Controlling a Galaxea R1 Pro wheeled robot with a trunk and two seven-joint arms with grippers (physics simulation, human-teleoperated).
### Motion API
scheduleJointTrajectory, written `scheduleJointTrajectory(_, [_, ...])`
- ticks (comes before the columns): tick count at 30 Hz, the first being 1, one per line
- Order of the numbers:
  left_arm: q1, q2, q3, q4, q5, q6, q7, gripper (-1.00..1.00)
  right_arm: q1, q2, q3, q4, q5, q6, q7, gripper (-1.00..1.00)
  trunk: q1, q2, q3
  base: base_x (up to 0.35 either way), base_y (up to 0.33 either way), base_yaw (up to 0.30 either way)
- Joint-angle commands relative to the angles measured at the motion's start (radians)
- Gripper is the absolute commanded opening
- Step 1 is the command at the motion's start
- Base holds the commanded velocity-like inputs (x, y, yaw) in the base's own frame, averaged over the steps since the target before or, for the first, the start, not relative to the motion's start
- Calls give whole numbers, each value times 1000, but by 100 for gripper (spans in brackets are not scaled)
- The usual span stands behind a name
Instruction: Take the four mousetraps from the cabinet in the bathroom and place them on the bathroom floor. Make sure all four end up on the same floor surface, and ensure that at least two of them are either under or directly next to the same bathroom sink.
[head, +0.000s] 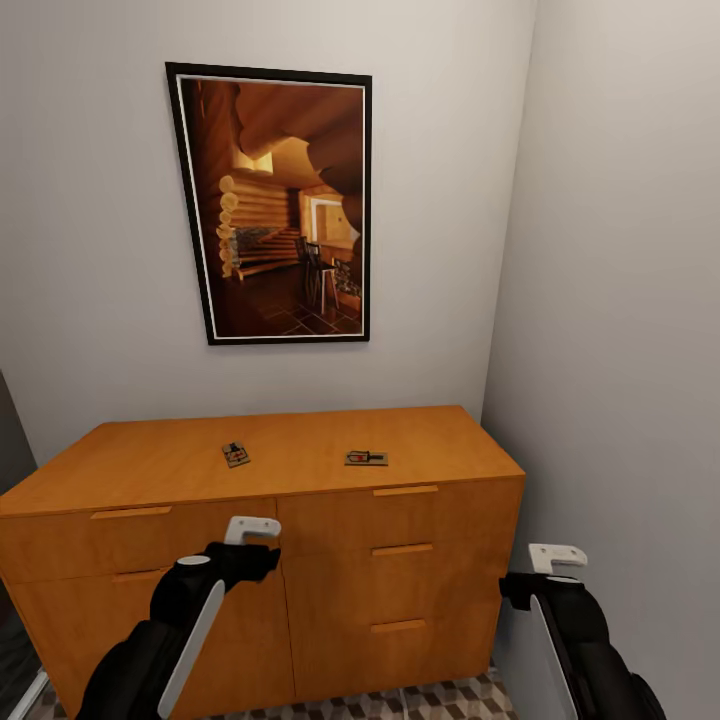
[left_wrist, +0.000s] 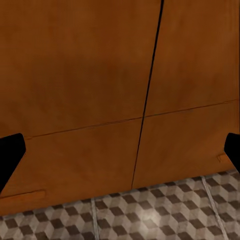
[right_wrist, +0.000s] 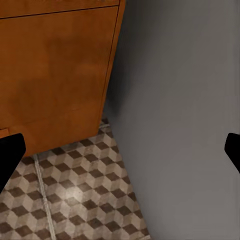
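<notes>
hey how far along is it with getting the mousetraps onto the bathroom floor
Nothing looks placed yet. Two mousetraps lie on the cabinet top. The left tool and right tool are open and empty, low before the cabinet front. The floor in view holds no traps. Picking and placing remain.

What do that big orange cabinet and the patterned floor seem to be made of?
The cabinet looks like smooth orange-brown wood or veneer, with faint grain and a soft sheen. The floor looks like glazed tile: a printed cube pattern, pale grout lines and a light glare spot.
</notes>
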Motion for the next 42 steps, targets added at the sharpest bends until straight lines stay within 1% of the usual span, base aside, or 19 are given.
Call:
scheduleJointTrajectory(1, [-1,1,-5,-10,10,9,9,100,-1,1,-1,-1,9,5,4,100,0,-1,-1,0,0,0])
scheduleJointTrajectory(6, [-1,0,-24,-52,9,28,10,100,-1,1,-1,0,9,4,4,100,0,-1,-1,0,0,0])
scheduleJointTrajectory(7, [-1,0,-24,-52,9,28,10,100,-1,1,-1,0,9,4,4,100,0,-1,-1,0,0,0])
scheduleJointTrajectory(15, [-1,-2,-59,-75,8,72,12,100,-1,0,-2,0,10,6,3,100,0,-1,-1,0,0,0])
scheduleJointTrajectory(21, [-1,-6,-66,-80,8,89,12,100,-1,0,-2,0,10,7,3,100,0,-1,-1,0,0,0])
scheduleJointTrajectory(29, [-1,-13,-70,-87,8,94,13,100,-1,-2,-1,-3,11,13,2,100,0,-1,-1,0,0,0])
scheduleJointTrajectory(32, [-2,-20,-71,-89,8,94,13,100,-2,-3,1,-8,12,26,1,100,0,-1,-1,0,0,0])
scheduleJointTrajectory(36, [-4,-28,-71,-91,8,96,14,100,0,-2,3,-42,12,67,-2,100,0,-1,-1,0,0,0])
scheduleJointTrajectory(40, [-6,-30,-71,-91,8,96,14,100,-6,-1,4,-60,14,99,-2,100,0,-1,-1,0,0,0])
scheduleJointTrajectory(41, [-8,-32,-71,-91,8,97,13,100,-32,-1,4,-70,14,129,-3,100,0,-1,-1,0,0,0])
scheduleJointTrajectory(42, [-8,-33,-71,-91,8,97,13,100,-39,-1,4,-71,14,129,-3,100,0,-1,-1,0,0,0])
